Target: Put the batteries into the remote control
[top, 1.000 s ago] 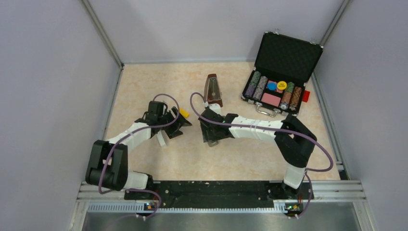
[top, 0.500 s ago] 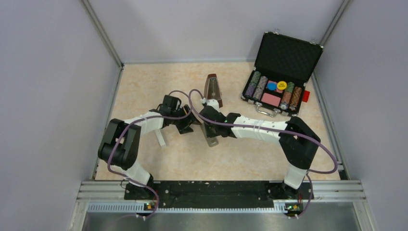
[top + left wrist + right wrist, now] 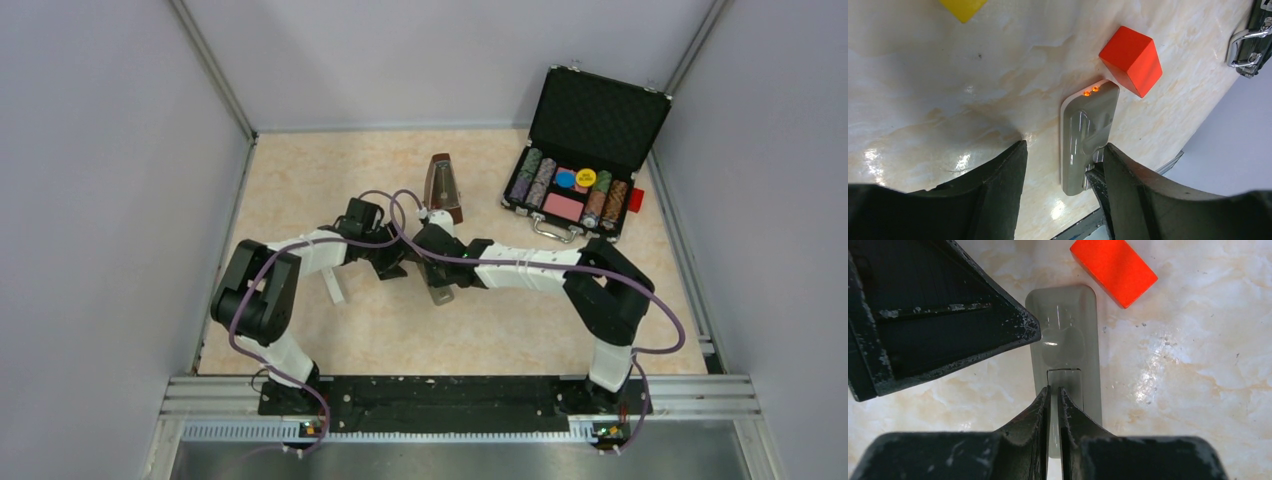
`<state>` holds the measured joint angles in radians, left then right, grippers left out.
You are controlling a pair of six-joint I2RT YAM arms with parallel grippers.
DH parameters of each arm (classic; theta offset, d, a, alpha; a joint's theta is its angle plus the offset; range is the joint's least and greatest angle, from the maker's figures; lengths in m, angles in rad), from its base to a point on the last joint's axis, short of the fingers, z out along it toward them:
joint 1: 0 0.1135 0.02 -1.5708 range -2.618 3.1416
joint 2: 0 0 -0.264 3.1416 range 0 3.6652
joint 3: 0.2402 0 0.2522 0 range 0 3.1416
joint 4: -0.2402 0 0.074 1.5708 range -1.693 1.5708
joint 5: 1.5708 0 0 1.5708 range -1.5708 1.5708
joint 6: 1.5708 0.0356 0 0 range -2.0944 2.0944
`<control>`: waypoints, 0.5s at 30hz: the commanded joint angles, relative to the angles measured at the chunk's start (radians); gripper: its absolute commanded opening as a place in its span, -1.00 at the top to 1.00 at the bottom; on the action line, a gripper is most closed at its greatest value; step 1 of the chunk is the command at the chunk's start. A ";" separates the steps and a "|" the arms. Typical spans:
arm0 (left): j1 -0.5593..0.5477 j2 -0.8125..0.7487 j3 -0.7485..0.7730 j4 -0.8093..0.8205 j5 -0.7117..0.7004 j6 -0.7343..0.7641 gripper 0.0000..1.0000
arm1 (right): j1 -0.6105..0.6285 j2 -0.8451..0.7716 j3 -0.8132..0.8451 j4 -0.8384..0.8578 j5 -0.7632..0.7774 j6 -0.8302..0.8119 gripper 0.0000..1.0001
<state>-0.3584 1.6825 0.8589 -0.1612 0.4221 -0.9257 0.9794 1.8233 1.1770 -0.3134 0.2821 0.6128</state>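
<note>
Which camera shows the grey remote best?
The right wrist view: the flat grey rectangular remote control sits big in the middle, seen from above, with the right end effector over its near end. The left wrist view shows it smaller and slanted. The top view shows only a tiny grey bit beneath the arms.

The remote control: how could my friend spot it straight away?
Look at the middle of the beige table, near the brown metronome. The remote control lies there, beside a red-orange block. It is the flat, dull grey slab with rounded corners; the block is bright and chunky.
</note>
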 commanded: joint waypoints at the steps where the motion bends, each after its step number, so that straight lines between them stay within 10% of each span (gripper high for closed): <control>1: -0.008 0.014 0.035 0.016 0.004 -0.003 -0.24 | -0.013 0.031 -0.036 -0.016 -0.032 0.016 0.82; 15: -0.017 -0.007 0.059 0.023 0.029 0.012 -0.19 | -0.033 -0.116 -0.029 0.023 -0.043 -0.009 0.73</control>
<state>-0.3702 1.6939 0.8742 -0.1600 0.4347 -0.9257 0.9569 1.7996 1.1530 -0.2996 0.2394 0.6178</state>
